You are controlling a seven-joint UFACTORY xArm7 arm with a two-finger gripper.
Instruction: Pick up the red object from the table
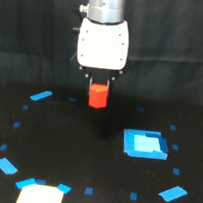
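The red object (98,96), a small orange-red faceted block, hangs just below the white gripper head in the upper middle of the exterior view. My gripper (99,85) is shut on the block's top, its short dark fingers (90,81) flanking it. The block seems lifted off the black table (74,152); its top edge shows between the fingers. The arm comes straight down from the top of the frame.
A bright blue square patch (144,144) lies on the table at the exterior view's right. Small blue tape marks (40,95) ring the surface. A pale whitish shape (39,196) sits at the bottom left edge. A black curtain hangs behind.
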